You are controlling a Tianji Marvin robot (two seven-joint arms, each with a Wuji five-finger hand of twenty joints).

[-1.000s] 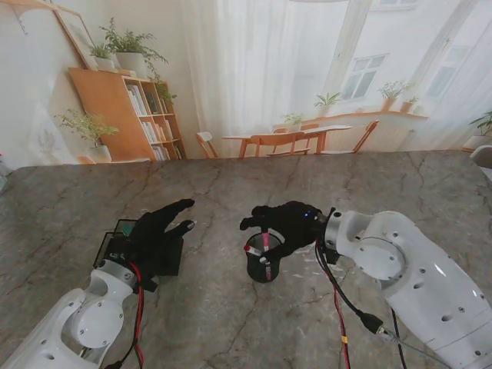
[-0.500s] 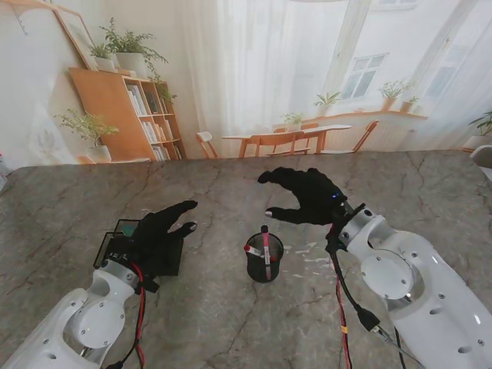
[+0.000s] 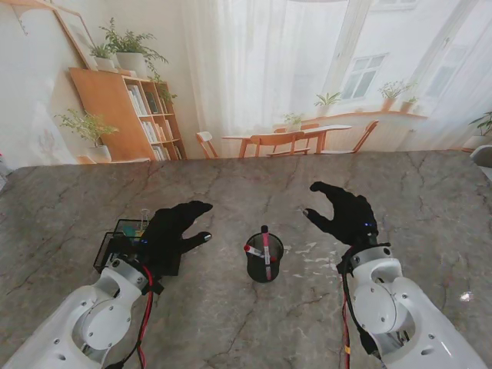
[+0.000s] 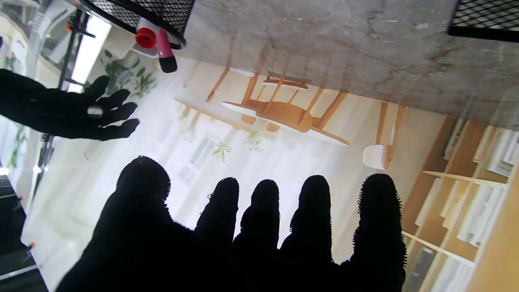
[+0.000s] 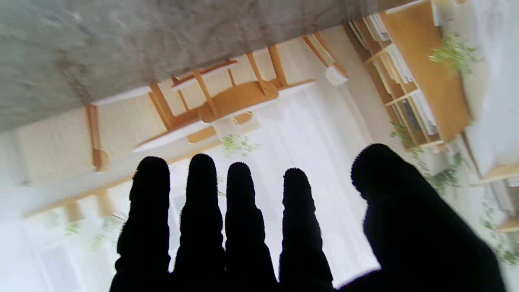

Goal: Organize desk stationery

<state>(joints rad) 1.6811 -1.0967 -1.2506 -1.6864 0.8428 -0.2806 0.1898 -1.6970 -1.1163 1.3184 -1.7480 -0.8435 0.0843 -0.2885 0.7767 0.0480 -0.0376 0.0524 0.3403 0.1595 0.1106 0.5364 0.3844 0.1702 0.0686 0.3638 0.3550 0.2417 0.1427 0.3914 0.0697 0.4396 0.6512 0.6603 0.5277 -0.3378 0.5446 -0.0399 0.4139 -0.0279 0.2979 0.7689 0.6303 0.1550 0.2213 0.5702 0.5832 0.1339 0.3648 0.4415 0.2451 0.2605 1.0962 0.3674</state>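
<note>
Now pen cup (image 3: 264,264) between left robot hand (image 3: 174,231), right robot hand (image 3: 346,212).

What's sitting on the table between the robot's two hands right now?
In the stand view, the mesh pen cup holding a pink marker stands between left hand and right hand.

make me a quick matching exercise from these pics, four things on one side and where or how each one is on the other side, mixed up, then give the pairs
Things
1. pen cup
2. mesh tray
3. right hand
4. pink marker

Place or state
A. open, holding nothing, to the right of the cup
B. standing upright inside the cup
C. on the table between the two hands
D. at the left, partly hidden under the left hand

Pairs: 1-C, 2-D, 3-A, 4-B
</note>
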